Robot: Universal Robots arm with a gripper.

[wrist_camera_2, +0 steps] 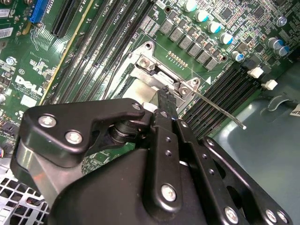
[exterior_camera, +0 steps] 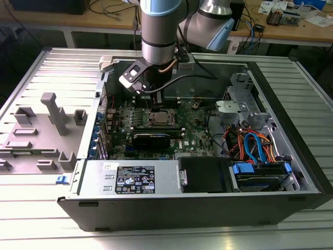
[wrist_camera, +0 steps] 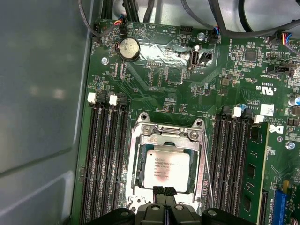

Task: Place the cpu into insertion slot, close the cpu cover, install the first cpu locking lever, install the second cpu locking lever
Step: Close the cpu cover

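The gripper (wrist_camera: 164, 193) has its two black fingertips (wrist_camera: 158, 194) pressed together with nothing between them. They rest at the edge of the one cpu cover (wrist_camera: 164, 132). That cover lies flat over the insertion slot (wrist_camera: 141, 180). The one cpu (wrist_camera: 166, 171) sits in the slot, its silvery top showing through the cover's window. In the second wrist view, one thin locking lever (wrist_camera_2: 218, 108) juts free past a corner of the cover.

Two banks of long black memory slots (wrist_camera: 108, 164) flank the socket on the green motherboard (wrist_camera: 178, 93). The board also carries one coin cell (wrist_camera: 129, 48).

Take the exterior view as a dial centred on the socket. The arm comes down from 12 o'clock, and one black card (exterior_camera: 151, 139) lies at 6 o'clock. Beyond it at 7 o'clock is one labelled power supply (exterior_camera: 132, 179). Blue and orange cables (exterior_camera: 255, 146) bunch at 4 o'clock. All of these sit inside the open computer case (exterior_camera: 182, 208). Outside the case at 9 o'clock, one grey moulded tray (exterior_camera: 31, 140) lies on the slatted metal table (exterior_camera: 312, 88).
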